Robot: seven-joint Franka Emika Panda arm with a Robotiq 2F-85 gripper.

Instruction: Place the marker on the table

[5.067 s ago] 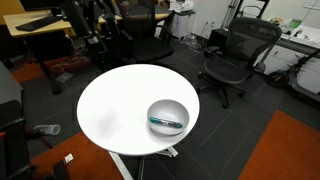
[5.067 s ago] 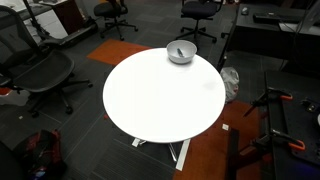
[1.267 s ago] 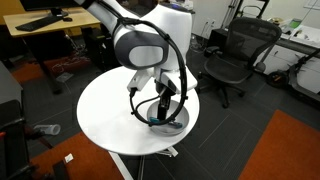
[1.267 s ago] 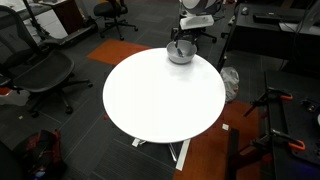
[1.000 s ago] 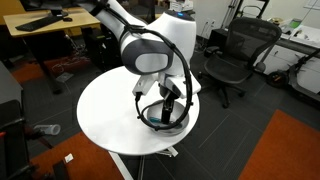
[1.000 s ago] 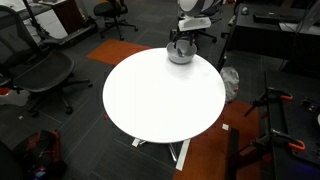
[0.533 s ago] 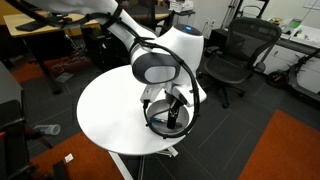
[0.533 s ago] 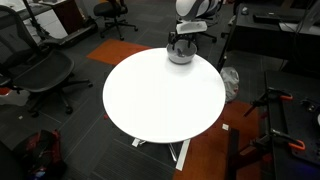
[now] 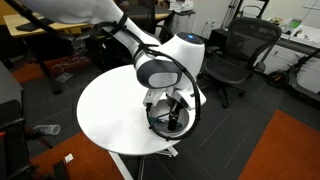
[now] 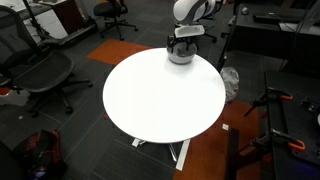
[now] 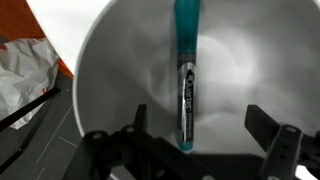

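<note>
Hovering spread-open over the marker (image 11: pixel 186 85), which lies in the silver bowl (image 11: pixel 105 90) on the table (image 9: pixel 108 112), the gripper (image 11: pixel 196 120) should descend centred, apparently straddling the barrel, before closing across it.

arm (image 10: pixel 196 10): above bowl (image 10: pixel 180 56) | tool (image 10: pixel 183 42): lowered into bowl | bowl: table (image 10: pixel 160 100) far edge

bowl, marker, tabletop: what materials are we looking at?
Bowl: likely brushed or satin metal; silver-grey with soft, blurred highlights.
Marker: probably plastic; glossy teal barrel with a printed dark label.
Table: smooth, matte white top, perhaps laminate; no grain or glare visible.
</note>
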